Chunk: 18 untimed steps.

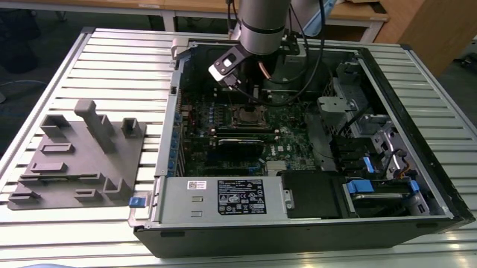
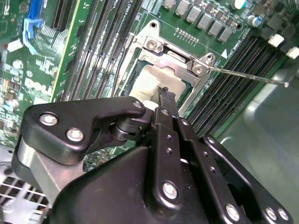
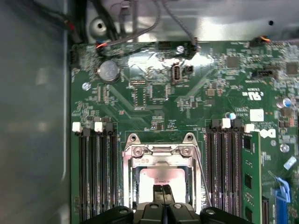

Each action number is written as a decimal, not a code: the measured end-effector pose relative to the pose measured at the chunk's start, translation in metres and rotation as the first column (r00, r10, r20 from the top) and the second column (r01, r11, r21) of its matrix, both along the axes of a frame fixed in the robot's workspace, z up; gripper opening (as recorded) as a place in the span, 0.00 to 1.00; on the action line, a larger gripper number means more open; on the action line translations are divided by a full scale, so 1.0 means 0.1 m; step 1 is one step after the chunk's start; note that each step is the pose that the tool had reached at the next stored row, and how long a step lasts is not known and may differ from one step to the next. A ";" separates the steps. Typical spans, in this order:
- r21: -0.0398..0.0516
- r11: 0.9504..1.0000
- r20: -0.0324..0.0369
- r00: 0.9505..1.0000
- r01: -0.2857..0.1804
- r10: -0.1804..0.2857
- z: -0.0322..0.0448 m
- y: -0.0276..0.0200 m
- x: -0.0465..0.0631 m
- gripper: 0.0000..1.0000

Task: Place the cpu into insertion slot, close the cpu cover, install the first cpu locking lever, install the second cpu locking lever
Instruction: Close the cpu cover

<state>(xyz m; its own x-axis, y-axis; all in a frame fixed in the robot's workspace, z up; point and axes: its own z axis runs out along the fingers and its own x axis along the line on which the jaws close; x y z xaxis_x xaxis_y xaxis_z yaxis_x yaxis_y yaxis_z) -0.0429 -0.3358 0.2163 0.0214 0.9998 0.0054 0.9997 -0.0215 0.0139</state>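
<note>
The cpu (image 3: 161, 176) lies in the insertion slot (image 1: 246, 116), its pale metal top showing through the window of the cpu cover (image 3: 161, 151). The silver cover frame (image 2: 174, 55) lies flat over the socket. My gripper (image 3: 162, 192) hangs just above the cpu's near edge, its thin black fingers (image 2: 164, 99) pressed together and shut with nothing between them. A thin wire locking lever (image 2: 247, 77) sticks out from one corner of the socket. Another wire lever (image 3: 202, 172) runs along the socket's side. In the exterior view the gripper (image 1: 252, 97) reaches down into the open computer case.
Rows of black memory slots (image 3: 96, 177) flank the socket on both sides. A long black card (image 1: 240, 142) and a power supply (image 1: 223, 198) lie nearer the case front. Drive cages (image 1: 365, 128) fill the exterior view's right. A grey fixture block (image 1: 78, 156) stands outside the case.
</note>
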 end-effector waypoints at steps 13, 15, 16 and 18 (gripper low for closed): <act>0.000 0.972 0.000 0.972 -0.235 0.235 -0.007 0.000 0.00 0.10; 0.000 0.963 0.000 0.963 -0.270 0.270 -0.009 0.000 0.00 0.10; 0.000 0.958 0.000 0.958 -0.287 0.287 -0.010 0.000 0.00 0.10; 0.000 0.947 0.000 0.947 -0.321 0.321 -0.011 0.000 0.00 0.10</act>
<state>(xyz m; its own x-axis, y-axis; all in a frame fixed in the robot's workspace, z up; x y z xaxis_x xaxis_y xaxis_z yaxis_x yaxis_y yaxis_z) -0.0429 -0.3358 0.2152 -0.3009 0.9536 0.0053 0.9536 0.3009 0.0139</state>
